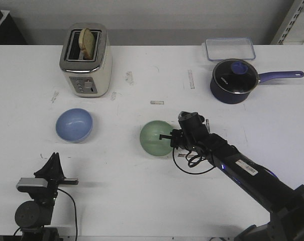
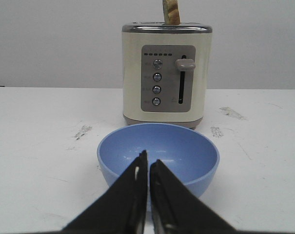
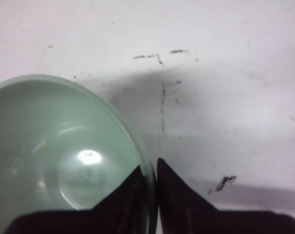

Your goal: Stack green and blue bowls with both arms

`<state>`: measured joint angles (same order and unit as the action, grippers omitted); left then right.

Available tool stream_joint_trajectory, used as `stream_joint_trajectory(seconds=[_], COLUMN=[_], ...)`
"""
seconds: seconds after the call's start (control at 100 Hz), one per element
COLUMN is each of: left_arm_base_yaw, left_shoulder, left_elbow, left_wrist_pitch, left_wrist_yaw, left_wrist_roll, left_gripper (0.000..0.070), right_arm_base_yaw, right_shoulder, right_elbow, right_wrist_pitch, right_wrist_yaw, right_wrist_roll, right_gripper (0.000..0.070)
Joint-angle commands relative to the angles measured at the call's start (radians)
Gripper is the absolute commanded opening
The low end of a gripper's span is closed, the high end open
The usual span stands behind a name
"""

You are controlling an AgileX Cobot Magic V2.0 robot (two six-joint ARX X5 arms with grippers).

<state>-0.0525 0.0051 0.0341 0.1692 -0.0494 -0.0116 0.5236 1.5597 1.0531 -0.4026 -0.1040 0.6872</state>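
Observation:
The pale green bowl (image 1: 154,136) is at the table's middle. My right gripper (image 1: 171,138) is shut on its right rim, one finger inside and one outside, as the right wrist view shows (image 3: 148,168) with the green bowl (image 3: 49,146) beside it. I cannot tell whether the bowl is lifted off the table. The blue bowl (image 1: 74,124) stands on the table at the left, empty. My left gripper (image 1: 54,156) is shut and empty, low near the front edge, short of the blue bowl (image 2: 176,146); its tips (image 2: 148,158) point at the bowl's near rim.
A cream toaster (image 1: 86,60) with a slice of bread stands behind the blue bowl and also shows in the left wrist view (image 2: 167,73). A dark navy saucepan (image 1: 234,80) with a long handle and a clear lidded box (image 1: 229,48) are at the back right.

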Motion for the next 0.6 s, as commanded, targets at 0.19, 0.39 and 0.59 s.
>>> stream_joint_trajectory(seconds=[0.19, 0.39, 0.59], left_arm_base_yaw=[0.000, 0.000, 0.000], left_shoulder=[-0.002, -0.002, -0.002], left_elbow=[-0.022, -0.022, -0.022], left_wrist_pitch=[0.012, 0.012, 0.012], left_wrist_yaw=[0.000, 0.000, 0.000], left_wrist_roll=[0.011, 0.011, 0.011], left_gripper=[0.0001, 0.0001, 0.0001], right_arm_base_yaw=[0.006, 0.005, -0.018], right_shoulder=[0.013, -0.032, -0.143], right_elbow=[0.015, 0.015, 0.014], right_wrist_pitch=[0.008, 0.008, 0.013], right_wrist_yaw=[0.026, 0.057, 0.100], right_wrist_roll=[0.012, -0.020, -0.225], right_gripper=[0.0263, 0.0479, 0.0501])
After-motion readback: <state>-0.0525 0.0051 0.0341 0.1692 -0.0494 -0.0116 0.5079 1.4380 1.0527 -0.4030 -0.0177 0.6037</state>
